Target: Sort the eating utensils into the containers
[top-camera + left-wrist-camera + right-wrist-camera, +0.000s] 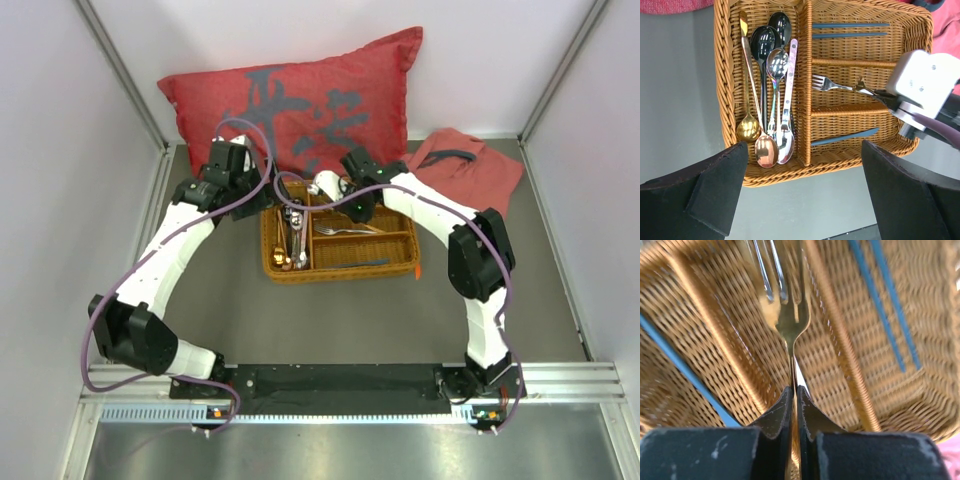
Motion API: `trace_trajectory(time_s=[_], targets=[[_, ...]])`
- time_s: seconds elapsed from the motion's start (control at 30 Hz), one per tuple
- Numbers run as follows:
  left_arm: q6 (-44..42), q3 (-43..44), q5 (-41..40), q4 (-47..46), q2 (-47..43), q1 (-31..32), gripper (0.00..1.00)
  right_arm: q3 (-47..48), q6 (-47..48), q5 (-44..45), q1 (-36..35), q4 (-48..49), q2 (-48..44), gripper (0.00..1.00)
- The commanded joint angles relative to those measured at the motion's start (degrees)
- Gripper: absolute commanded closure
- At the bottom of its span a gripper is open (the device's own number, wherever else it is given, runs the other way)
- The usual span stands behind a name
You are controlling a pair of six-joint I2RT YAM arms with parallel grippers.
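The tan wicker cutlery tray (400, 268) sits mid-table. Its long left compartment holds several spoons (771, 95) in gold, copper, silver and black. The far short compartment holds two dark blue chopsticks (850, 30). The middle one holds a silver fork (832, 85). The near one holds one dark blue utensil (845, 137). My right gripper (795, 390) is shut on the handle of a gold fork (790, 322), held over the middle compartment above the silver fork (765, 280). It also shows in the top view (350, 212). My left gripper (804, 167) is open and empty, above the tray's far left corner.
A red cushion (300, 100) leans on the back wall just behind the tray. A red cloth item (470, 165) lies at the back right. Enclosure walls stand on the left, right and back. Both arms arch over the tray from either side.
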State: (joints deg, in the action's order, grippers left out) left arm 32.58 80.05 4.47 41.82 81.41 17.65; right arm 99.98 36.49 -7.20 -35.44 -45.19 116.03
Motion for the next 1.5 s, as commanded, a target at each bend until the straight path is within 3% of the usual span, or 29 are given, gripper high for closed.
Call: trace_trajectory(time_s=[0.0,0.07,0.13,0.23,0.3,0.33,0.5,0.73,0.9,1.07,1.47], targets=[[-1.1,3.1,1.2,-1.7,-0.9,0.1,0.02,-2.0,-1.2,5.4,0.4,2.4,0.1,1.0],[-1.1,3.2,1.3,-1.8,-0.9,0.1,0.02,-1.7,-2.8,7.0,0.5,2.7,0.0,0.93],[-1.1,3.2,1.6,-1.8,-1.0,0.0,0.02,-0.8,-2.9,8.0,0.5,2.0,-0.4,0.7],[-1.1,3.6,2.3,-1.4,-0.8,0.0,0.02,-0.1,-3.1,8.8,0.5,2.4,-2.2,0.56],[-1.0,3.9,2.6,-1.3,-0.5,0.1,0.02,-1.4,-3.7,9.9,0.5,5.7,-4.3,0.34],[-1.0,3.9,2.8,-1.2,-0.5,0.0,0.02,-1.8,-4.2,11.1,0.6,6.9,-5.4,0.01],[-1.3,3.8,3.4,-1.2,1.1,-0.1,0.02,-2.6,-10.6,15.5,1.0,10.2,-12.6,0.01],[-3.0,6.3,0.1,4.8,6.1,-3.7,0.02,8.0,-32.9,28.8,6.0,-5.5,-11.5,0.01],[-5.4,5.1,2.6,6.1,10.5,-8.6,0.02,9.4,-41.5,22.0,13.6,-15.9,-9.4,0.01],[-10.0,7.3,4.4,9.1,17.5,-9.5,0.02,4.6,-46.2,13.7,20.1,-16.4,-10.0,0.01],[-15.8,9.5,-3.5,16.4,28.1,-12.1,0.02,0.9,-51.5,5.6,21.4,-16.4,-7.9,0.01]])
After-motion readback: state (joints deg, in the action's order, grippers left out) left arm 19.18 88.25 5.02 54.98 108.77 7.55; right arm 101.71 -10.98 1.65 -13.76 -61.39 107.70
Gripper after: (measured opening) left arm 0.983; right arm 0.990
